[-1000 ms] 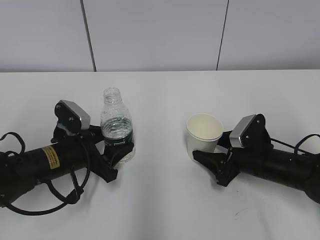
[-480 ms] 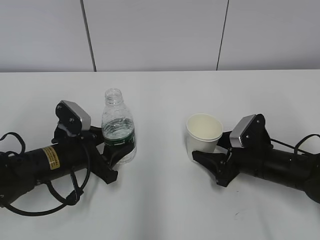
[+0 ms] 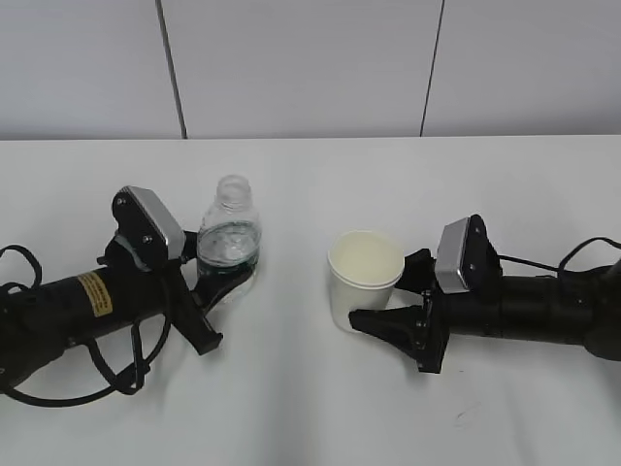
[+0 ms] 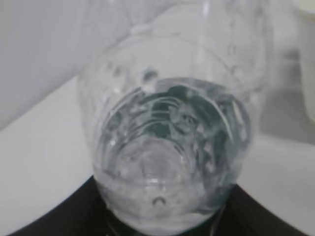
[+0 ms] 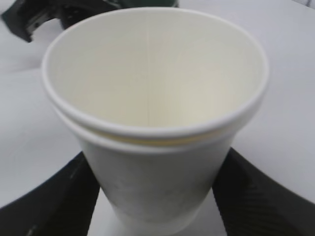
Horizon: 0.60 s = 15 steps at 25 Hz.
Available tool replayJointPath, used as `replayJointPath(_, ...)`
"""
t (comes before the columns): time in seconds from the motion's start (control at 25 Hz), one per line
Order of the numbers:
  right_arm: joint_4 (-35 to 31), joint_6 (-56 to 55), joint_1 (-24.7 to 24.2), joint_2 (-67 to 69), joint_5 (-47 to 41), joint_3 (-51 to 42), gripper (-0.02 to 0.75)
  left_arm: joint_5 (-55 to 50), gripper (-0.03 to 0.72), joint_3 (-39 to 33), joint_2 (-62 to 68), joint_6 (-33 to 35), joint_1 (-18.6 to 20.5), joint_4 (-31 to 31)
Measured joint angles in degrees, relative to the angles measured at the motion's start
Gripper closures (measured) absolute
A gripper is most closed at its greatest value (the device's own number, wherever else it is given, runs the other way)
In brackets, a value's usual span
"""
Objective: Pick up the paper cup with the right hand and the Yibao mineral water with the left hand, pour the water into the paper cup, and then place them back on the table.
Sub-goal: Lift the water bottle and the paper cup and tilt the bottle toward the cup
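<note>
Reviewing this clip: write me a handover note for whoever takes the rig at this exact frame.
Left hand: fingers on both sides of the lower Yibao mineral water; the bottle is uncapped, partly full and tilted. Whether it is clear of the table cannot be told.
Right hand: fingers on either side of the paper cup, which is upright, looks dry inside and appears to be two cups nested. Lift not confirmed.
Done: both things reached and apparently gripped.
Left: raise both, bring bottle mouth over cup, pour, set both back down.
</note>
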State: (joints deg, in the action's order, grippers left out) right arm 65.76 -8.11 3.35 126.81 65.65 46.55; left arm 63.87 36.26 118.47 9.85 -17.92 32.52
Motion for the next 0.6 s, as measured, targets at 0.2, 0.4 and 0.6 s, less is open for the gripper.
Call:
replayJointPath(0.2, 8.49, -3.56, 1.15, 0.00, 0.00, 3.92, 0.227, 0.12, 0.354, 0.00, -1.29, 8.48, 0.00, -5.15)
replayJointPath(0.4, 11.07, -6.15, 5.37, 0.00, 0.00, 7.43, 0.227, 0.06, 0.363, 0.43, -1.35, 13.21, 0.00, -5.34)
replayJointPath(0.6, 11.95, -10.94, 7.24, 0.00, 0.09, 9.83, 0.227, 0.06, 0.365, 0.64, -1.35, 23.40, 0.00, -6.84)
